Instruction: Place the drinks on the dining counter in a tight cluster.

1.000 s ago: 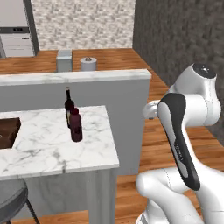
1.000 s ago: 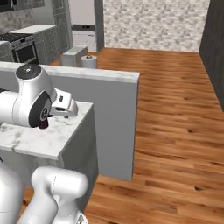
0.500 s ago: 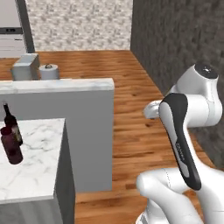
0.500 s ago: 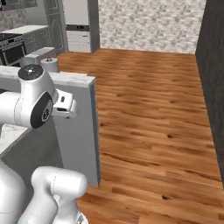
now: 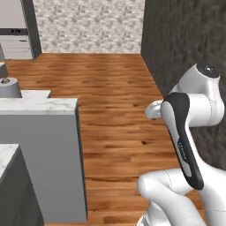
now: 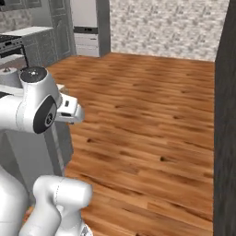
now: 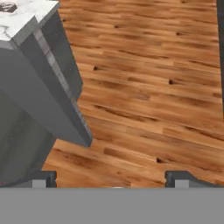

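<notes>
Hand view shows the gripper [image 7: 111, 177] spread wide, holding nothing, over wood floor [image 7: 148, 87]. With the base swung right, the bottles have left sight past the dining counter [image 5: 39, 106] corner; regrouping remains.

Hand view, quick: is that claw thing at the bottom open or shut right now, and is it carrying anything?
Gripper: open, its jaws spread wide apart, with nothing held; only wooden floor lies between them.
</notes>
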### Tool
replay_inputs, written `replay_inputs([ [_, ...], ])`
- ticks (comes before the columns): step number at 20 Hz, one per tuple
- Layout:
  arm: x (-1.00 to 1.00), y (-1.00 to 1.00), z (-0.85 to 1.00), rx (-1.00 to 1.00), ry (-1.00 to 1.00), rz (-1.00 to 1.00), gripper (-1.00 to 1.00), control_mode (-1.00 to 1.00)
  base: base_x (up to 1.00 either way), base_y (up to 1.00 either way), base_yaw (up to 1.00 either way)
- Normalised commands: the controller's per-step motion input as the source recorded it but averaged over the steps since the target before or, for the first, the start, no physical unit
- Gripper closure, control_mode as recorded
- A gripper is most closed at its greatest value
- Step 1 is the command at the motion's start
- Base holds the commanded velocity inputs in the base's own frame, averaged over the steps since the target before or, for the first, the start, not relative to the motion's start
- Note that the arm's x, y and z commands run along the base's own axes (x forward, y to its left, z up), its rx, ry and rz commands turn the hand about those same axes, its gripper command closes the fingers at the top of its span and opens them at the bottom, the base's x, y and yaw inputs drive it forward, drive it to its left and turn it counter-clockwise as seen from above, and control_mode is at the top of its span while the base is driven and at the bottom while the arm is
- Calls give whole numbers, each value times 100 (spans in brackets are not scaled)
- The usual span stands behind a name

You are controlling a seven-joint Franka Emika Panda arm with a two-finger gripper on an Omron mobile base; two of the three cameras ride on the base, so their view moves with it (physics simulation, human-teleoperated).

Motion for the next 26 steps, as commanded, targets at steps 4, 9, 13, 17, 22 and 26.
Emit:
replay_inputs([
  [4,0,0,0,0,0,0,-100,100,49,-100,18],
  [9,0,0,0,0,0,0,-100,100,70,-100,25],
  [13,0,0,0,0,0,0,-100,100,100,-87,48],
  [17,0,0,0,0,0,0,-100,100,100,-76,58],
  [22,0,0,0,0,0,0,-100,100,100,-70,62],
  [26,0,0,0,0,0,0,-100,100,100,-77,58],
])
